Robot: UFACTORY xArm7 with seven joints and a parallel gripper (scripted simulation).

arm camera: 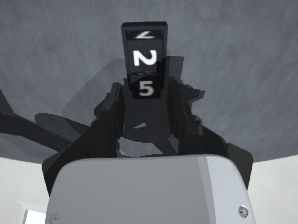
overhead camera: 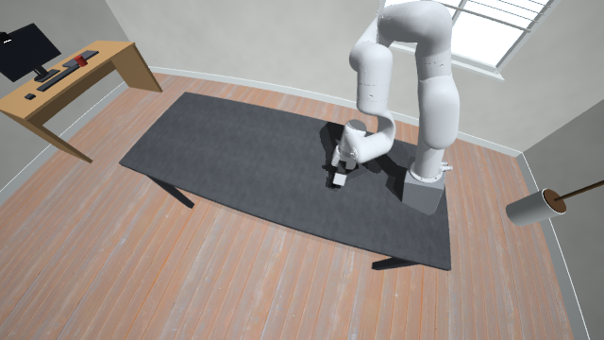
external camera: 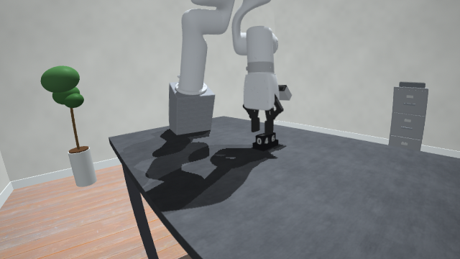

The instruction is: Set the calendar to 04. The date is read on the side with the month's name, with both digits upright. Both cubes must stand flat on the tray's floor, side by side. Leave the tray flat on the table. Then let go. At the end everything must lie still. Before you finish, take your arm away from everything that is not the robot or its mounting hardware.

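Observation:
The calendar [external camera: 265, 141] is a small black tray holding two black cubes side by side, flat on the dark table. In the exterior view the cubes' front faces read 0 and 4, and a 6 shows on the right cube's side. In the wrist view the cubes [arm camera: 144, 72] show 2 and 5 on top. The month's name is too small to read. My gripper [external camera: 262, 127] [overhead camera: 339, 179] hangs straight down just above the cubes, fingers partly open with nothing between them. It also shows in the wrist view [arm camera: 145, 117] and over the calendar in the top view.
The arm's grey base block [external camera: 190, 112] stands on the table behind and left of the calendar. The table's near-left edge [external camera: 133, 169] lies well away from the tray. A potted plant [external camera: 72, 122] and a filing cabinet [external camera: 409, 116] stand on the floor off the table.

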